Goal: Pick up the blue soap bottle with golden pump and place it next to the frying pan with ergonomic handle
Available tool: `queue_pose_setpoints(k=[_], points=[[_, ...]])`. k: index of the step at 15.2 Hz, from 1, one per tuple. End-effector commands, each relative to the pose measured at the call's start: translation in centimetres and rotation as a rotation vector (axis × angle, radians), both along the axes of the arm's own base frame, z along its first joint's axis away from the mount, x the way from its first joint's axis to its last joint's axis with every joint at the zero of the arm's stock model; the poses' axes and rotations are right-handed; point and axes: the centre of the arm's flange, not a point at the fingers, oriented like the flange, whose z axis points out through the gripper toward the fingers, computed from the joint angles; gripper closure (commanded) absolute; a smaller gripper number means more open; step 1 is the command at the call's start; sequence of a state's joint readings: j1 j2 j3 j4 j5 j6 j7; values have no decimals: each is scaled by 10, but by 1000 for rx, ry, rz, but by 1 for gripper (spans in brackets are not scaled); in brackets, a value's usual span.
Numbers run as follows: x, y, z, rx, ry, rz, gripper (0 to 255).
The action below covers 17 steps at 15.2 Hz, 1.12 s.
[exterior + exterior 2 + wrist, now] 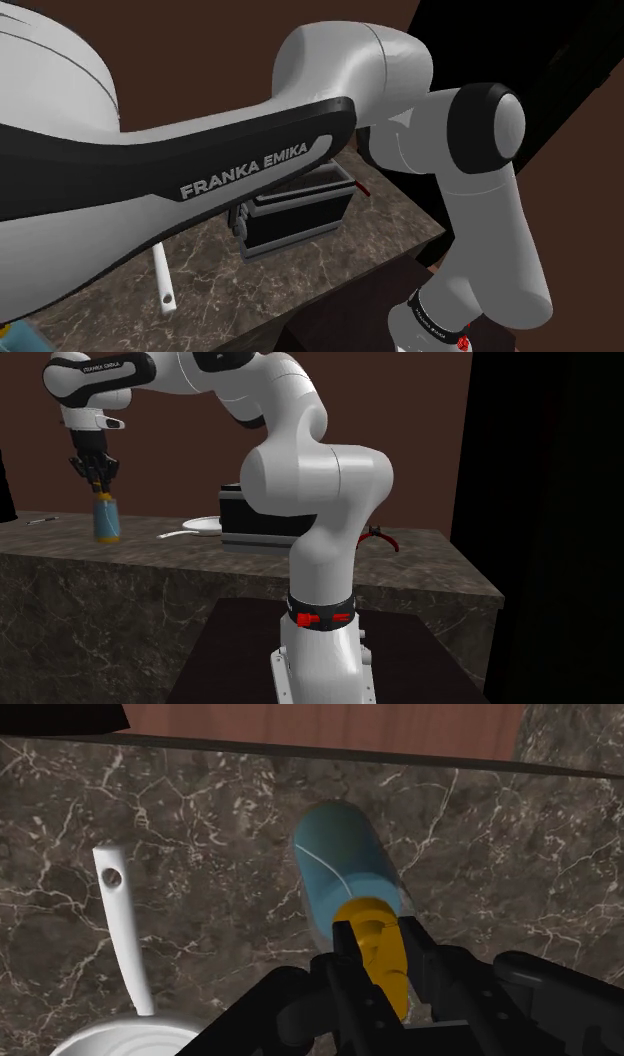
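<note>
The blue soap bottle (105,518) has a golden pump (378,944) and hangs from my gripper (99,474) over the dark marble counter (150,557). My gripper (376,954) is shut on the pump, with the blue body (340,869) slanting away below the fingers. Whether the bottle's base touches the counter I cannot tell. The frying pan (204,525) is drawn white. Its long handle (120,919) with a hole at the end lies close beside the bottle, and the same handle (160,280) lies on the marble under my arm.
A black box-like appliance (295,212) stands on the counter to the right of the pan, also seen as the black appliance (248,524). A red-handled tool (385,539) lies near the counter's end by the stand. A small utensil (38,521) lies at the far left. A brown wall backs the counter.
</note>
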<state>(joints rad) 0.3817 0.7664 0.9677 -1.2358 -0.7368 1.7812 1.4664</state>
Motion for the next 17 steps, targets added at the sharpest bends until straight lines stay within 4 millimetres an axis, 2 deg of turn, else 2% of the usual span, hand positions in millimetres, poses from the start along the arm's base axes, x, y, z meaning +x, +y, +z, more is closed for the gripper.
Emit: queue_pose_setpoints(k=[1, 5, 12, 13, 17], points=[[0, 0, -12, 0, 0, 0, 255], [0, 0, -34, 0, 0, 0, 255], [0, 0, -34, 0, 0, 0, 255], [0, -1, -34, 0, 0, 0, 0], [0, -1, -34, 0, 0, 0, 0]])
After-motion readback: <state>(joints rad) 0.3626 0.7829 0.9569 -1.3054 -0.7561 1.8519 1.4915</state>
